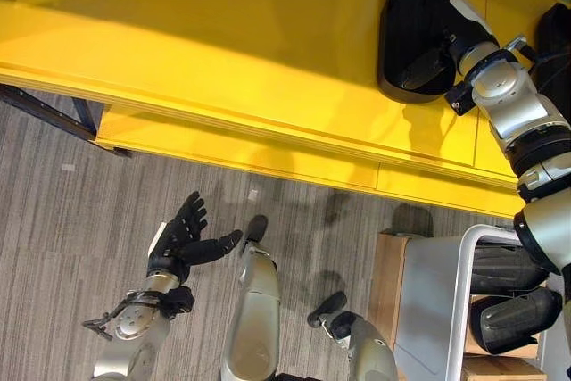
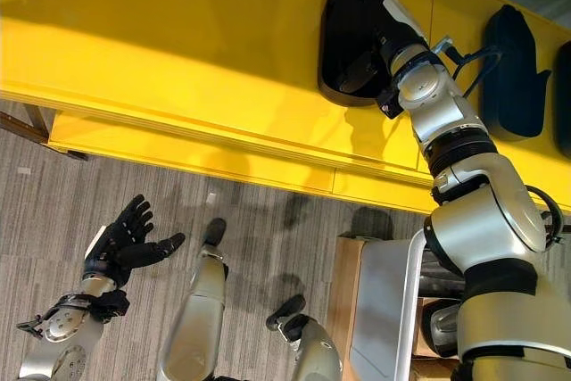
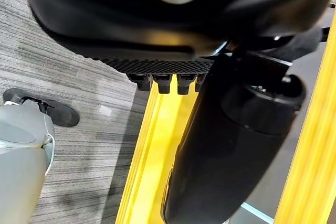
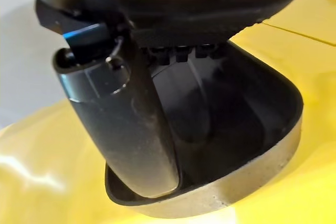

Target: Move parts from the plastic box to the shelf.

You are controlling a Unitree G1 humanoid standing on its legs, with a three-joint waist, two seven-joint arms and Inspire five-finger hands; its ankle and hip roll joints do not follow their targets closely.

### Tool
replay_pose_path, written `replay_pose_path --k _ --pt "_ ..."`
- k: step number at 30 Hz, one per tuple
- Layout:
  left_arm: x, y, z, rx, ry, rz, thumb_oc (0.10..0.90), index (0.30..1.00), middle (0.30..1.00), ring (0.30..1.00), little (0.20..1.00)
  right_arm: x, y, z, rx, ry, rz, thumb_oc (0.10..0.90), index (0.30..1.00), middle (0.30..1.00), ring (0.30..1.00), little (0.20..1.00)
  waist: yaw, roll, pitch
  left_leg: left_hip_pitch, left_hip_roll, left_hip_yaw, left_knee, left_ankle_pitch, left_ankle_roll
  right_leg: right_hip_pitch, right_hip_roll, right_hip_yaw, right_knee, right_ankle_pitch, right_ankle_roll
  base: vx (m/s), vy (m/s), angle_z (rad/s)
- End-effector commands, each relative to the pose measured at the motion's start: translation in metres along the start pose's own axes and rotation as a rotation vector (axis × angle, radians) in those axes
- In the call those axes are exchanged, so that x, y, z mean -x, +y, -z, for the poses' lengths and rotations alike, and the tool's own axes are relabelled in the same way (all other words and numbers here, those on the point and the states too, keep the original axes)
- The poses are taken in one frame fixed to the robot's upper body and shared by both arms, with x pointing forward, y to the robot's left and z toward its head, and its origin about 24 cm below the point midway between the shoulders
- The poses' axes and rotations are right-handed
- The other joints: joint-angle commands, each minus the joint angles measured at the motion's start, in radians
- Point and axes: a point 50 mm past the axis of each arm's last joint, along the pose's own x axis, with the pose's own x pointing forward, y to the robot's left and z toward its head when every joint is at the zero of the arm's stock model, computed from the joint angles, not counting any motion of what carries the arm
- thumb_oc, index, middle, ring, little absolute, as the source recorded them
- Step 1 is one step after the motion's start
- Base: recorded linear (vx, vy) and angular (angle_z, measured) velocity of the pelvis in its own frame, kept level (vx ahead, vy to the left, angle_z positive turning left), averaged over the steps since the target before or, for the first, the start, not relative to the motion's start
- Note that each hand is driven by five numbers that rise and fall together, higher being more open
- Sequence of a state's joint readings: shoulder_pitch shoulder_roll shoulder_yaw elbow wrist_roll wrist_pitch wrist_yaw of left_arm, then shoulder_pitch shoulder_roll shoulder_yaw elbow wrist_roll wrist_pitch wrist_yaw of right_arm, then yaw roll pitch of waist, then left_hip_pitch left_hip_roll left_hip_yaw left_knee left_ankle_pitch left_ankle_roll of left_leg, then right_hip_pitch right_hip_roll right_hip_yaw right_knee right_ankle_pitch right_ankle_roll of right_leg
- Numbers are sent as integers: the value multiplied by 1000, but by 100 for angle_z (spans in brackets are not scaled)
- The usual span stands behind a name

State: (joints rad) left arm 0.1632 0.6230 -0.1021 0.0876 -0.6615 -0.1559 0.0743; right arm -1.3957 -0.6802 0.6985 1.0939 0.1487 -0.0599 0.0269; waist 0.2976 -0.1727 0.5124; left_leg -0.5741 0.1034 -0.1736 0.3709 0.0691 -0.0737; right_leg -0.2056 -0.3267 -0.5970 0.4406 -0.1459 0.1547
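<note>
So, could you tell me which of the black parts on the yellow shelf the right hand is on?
The large black part left of the others; the right hand reaches into it, while the black part beside it lies untouched.

Two silver-grey jointed arms end in dark fingered hands, the left hand [image 1: 183, 240] bearing a white patch.

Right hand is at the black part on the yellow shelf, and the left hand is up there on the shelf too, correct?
Not quite. The right hand is at the black part on the yellow shelf, but the left hand hangs open over the carpeted floor, below the shelf's edge, as the left eye view shows.
</note>
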Motion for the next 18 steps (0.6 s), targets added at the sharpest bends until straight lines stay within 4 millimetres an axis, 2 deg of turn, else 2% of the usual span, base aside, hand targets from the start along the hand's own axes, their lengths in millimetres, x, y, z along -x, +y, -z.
replay_pose_path --k 1,18 --pt "-5 6 -39 -17 -191 18 900 1000 1000 1000 1000 5 -61 -28 62 -100 163 900 1000 1000 1000 1000 -11 -5 -26 70 37 33 69 -190 32 -71 32 69 52 110 20 0 0 0" --pt "-6 11 -44 -40 -200 16 900 1000 1000 1000 1000 6 -65 -43 50 -156 167 900 1000 1000 1000 1000 -9 -32 -51 81 36 28 76 -199 34 -50 35 62 44 119 22 0 0 0"
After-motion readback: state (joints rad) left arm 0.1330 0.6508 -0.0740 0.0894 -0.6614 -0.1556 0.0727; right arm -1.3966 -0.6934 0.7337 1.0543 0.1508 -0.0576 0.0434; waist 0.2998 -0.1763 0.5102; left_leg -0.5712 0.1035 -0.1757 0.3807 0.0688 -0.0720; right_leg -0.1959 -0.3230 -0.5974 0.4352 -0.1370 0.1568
